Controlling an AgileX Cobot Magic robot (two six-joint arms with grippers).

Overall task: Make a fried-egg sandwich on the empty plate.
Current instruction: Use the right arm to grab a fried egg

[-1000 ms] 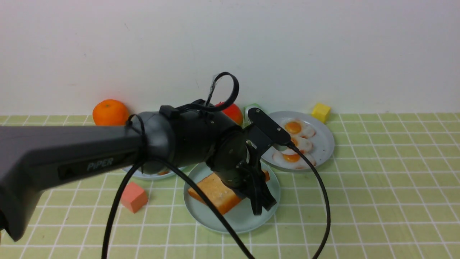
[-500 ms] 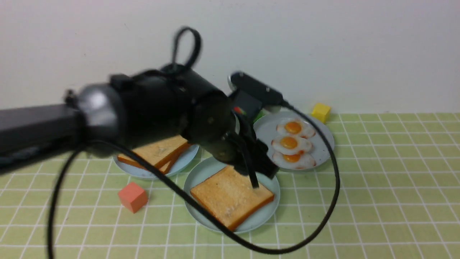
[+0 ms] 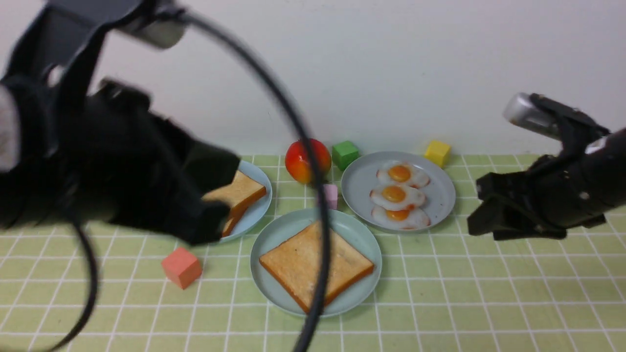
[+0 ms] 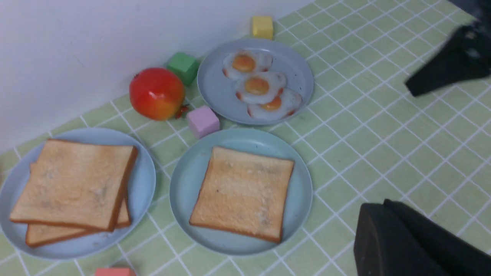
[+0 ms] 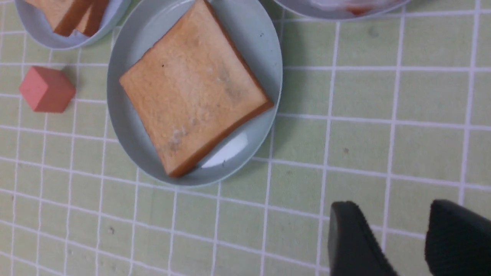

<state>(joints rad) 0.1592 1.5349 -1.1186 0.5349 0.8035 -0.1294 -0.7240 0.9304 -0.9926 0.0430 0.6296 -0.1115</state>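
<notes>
Just ahead and inward of the right arm's open black gripper [image 5: 399, 230] sits the white fried egg with orange yolk [image 3: 400, 218], nearest of three on the grey plate. Left fingers are clenched, farther off.

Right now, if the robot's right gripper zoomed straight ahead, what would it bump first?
Probably the bare tablecloth to the right of the pale green plate with the bread; height is hard to judge.
</notes>
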